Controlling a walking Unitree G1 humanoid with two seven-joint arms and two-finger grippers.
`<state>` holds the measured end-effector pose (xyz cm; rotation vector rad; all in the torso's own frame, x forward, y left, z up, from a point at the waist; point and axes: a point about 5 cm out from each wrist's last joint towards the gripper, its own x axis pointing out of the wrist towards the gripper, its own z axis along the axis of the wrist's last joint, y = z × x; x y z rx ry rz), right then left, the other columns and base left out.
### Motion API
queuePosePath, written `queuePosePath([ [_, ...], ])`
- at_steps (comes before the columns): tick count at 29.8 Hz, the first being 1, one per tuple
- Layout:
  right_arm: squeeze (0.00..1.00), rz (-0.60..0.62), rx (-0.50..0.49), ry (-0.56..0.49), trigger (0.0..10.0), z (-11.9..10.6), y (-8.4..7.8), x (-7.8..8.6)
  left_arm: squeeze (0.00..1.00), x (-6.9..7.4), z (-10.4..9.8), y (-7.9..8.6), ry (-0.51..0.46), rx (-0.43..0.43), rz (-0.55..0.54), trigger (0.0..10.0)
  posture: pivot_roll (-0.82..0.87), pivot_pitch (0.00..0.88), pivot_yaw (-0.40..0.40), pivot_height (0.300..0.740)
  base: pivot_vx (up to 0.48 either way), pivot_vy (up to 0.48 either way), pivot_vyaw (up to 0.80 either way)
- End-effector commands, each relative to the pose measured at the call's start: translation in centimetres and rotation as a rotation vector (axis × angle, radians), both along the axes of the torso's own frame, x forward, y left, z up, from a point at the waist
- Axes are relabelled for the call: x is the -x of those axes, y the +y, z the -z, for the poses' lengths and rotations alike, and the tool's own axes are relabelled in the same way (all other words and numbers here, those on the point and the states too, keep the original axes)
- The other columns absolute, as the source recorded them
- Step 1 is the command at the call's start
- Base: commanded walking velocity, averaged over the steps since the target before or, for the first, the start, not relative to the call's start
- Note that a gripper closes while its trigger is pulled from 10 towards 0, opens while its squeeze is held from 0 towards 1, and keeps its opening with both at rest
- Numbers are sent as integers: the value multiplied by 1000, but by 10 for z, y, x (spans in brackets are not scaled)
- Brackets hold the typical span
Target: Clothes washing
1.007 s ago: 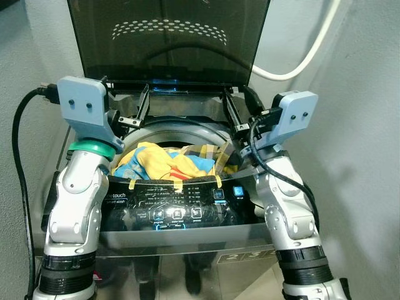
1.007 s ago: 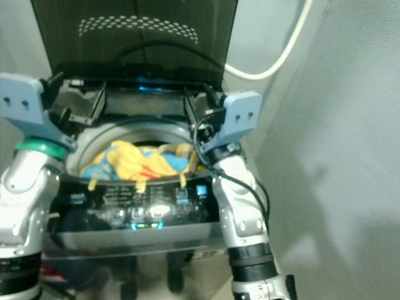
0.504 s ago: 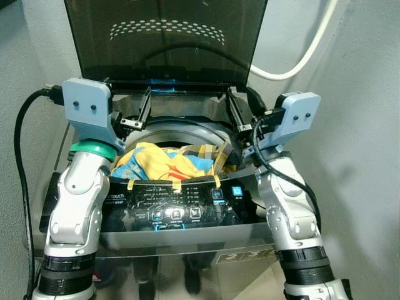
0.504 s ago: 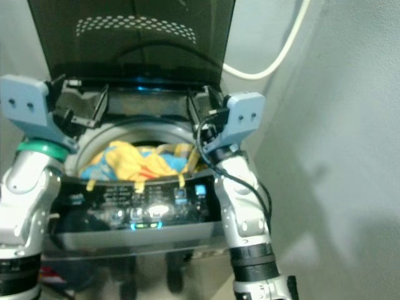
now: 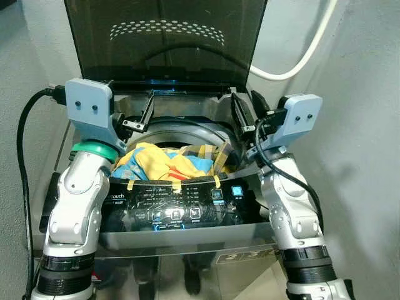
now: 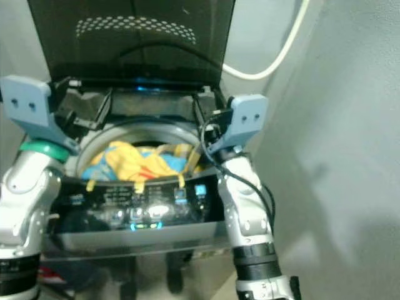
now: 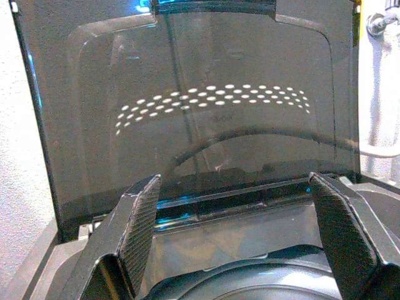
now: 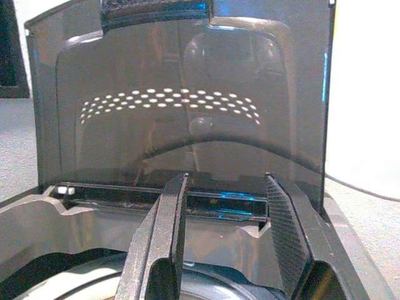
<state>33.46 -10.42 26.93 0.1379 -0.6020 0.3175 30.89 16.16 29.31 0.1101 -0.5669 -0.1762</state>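
Observation:
A top-loading washing machine (image 5: 175, 209) stands before me with its dark see-through lid (image 5: 165, 37) raised upright. A heap of yellow, blue and red clothes (image 5: 164, 162) lies in the drum. My left gripper (image 5: 136, 111) hangs over the drum's left rim, open and empty. Over the right rim is my right gripper (image 5: 245, 112), also open and empty. Both point toward the lid. In the wrist views, the left gripper (image 7: 234, 184) has its fingers spread wide, and the right gripper (image 8: 225, 181) has a narrower gap. Behind each stands the lid (image 7: 212, 100).
A white hose (image 5: 300, 62) curves along the wall behind the machine at the right. Grey walls (image 5: 362, 156) close in on both sides. A black cable (image 5: 24, 156) loops from my left wrist. The lit control panel (image 5: 178, 212) faces me at the front.
Both arms have drifted slightly to the right over the drum and the view has shifted a little. The clothes and lid stay as they were.

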Motion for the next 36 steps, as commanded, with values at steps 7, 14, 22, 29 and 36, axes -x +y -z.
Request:
queuePosePath([
  [7,0,46,21,31,10000,6,-5,-4,0,1,4,-3,13,-25,12,10000,76,38,-5,740,0,0,651],
  [14,0,48,13,33,10000,6,-6,-5,0,2,3,-2,14,-28,7,10000,77,40,-3,740,0,0,796],
  [22,0,59,11,37,10000,6,-7,-6,0,2,3,-2,15,-29,3,10000,76,47,-1,740,0,0,794],
  [29,0,55,-10,38,10000,6,-8,-6,0,2,3,-1,16,-29,2,10000,75,48,-1,740,0,0,672],
  [36,0,67,-4,33,10000,5,-9,-6,0,1,3,0,17,-29,0,10000,77,49,-1,740,0,0,348],
])
